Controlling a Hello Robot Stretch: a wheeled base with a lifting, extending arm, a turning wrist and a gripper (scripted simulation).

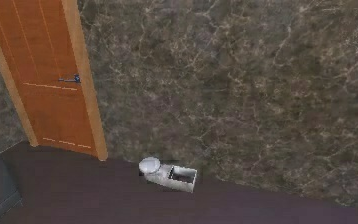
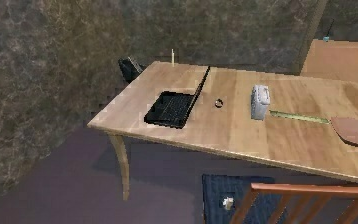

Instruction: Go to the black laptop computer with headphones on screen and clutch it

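Black laptop [image 2: 169, 108] lies open on the wooden table [image 2: 287, 145], toward the arm side view's left, with a small ring [image 2: 219, 102] and a white block [image 2: 260, 102] just beside it on the right; the pincer's state, and the laptop's place relative to it, cannot be told.

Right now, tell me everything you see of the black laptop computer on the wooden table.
The black laptop computer lies open near the left end of the light wooden table in the arm side view. Its dark base rests on the tabletop; the thin lid stands raised along the base's right edge, seen almost edge-on, so its screen cannot be read. Only the table touches it; a small dark ring lies apart, just right.
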